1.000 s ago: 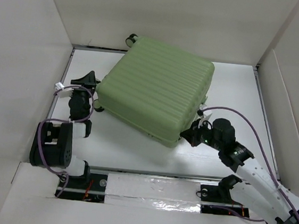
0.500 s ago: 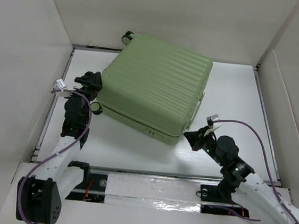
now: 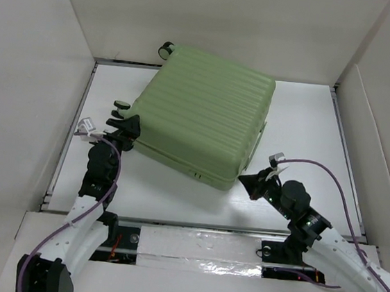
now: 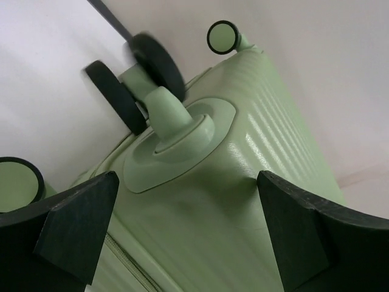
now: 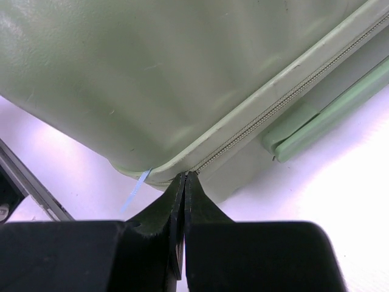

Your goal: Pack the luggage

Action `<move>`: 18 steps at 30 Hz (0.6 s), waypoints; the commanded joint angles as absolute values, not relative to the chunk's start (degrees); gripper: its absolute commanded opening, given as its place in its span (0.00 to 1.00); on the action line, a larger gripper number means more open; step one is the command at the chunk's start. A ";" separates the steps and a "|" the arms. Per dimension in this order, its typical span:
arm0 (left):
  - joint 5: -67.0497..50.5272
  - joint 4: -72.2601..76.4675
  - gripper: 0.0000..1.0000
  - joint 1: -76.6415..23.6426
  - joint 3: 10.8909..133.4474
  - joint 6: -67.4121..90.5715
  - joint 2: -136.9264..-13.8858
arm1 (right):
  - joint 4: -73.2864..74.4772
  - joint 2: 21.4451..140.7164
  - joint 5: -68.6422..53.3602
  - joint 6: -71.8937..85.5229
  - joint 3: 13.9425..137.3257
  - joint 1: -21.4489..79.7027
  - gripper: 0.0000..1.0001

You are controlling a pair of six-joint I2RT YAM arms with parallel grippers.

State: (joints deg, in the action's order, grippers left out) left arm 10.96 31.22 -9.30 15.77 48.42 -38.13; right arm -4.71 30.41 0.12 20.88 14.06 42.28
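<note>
The luggage (image 3: 204, 122) is a light green ribbed suitcase lying flat and closed in the middle of the table. My left gripper (image 3: 123, 130) stands open at its near left corner, just below a black wheel (image 3: 120, 105). In the left wrist view the luggage corner (image 4: 200, 201) fills the space between my wide-apart fingers (image 4: 73, 225), with the twin wheels (image 4: 152, 67) above; my left gripper (image 4: 185, 225) holds nothing. My right gripper (image 3: 244, 180) is shut, and its tips (image 5: 184, 176) touch the zipper seam (image 5: 273, 109) at the near right corner.
White walls (image 3: 43, 67) box in the table on the left, back and right. A thin pale blue strip (image 5: 137, 185) pokes out under the luggage corner. The green side handle (image 5: 328, 109) lies right of my right fingers. A taped strip (image 3: 197, 254) runs along the near edge.
My left gripper opened wide and slid nearer along the luggage's left side to its near corner. The right gripper drew back slightly toward me. The luggage turned a little.
</note>
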 commanded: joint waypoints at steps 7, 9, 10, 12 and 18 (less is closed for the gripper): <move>11.07 28.48 0.30 -14.06 20.48 41.05 -28.07 | 2.64 26.90 -4.75 22.85 12.30 44.82 0.00; 10.47 29.26 0.09 -14.06 21.09 40.61 -25.24 | 1.50 25.93 -4.22 23.20 12.30 44.82 0.00; 9.76 29.79 0.06 -14.06 23.01 40.34 -24.35 | 1.15 26.01 -3.78 23.20 12.48 44.82 0.00; 5.13 29.10 0.02 -14.06 25.83 39.46 -25.66 | 0.62 26.45 -3.17 23.03 13.27 44.82 0.00; -10.69 26.04 0.00 -14.06 23.65 39.29 -28.48 | 0.62 28.56 -3.07 22.94 14.33 44.82 0.00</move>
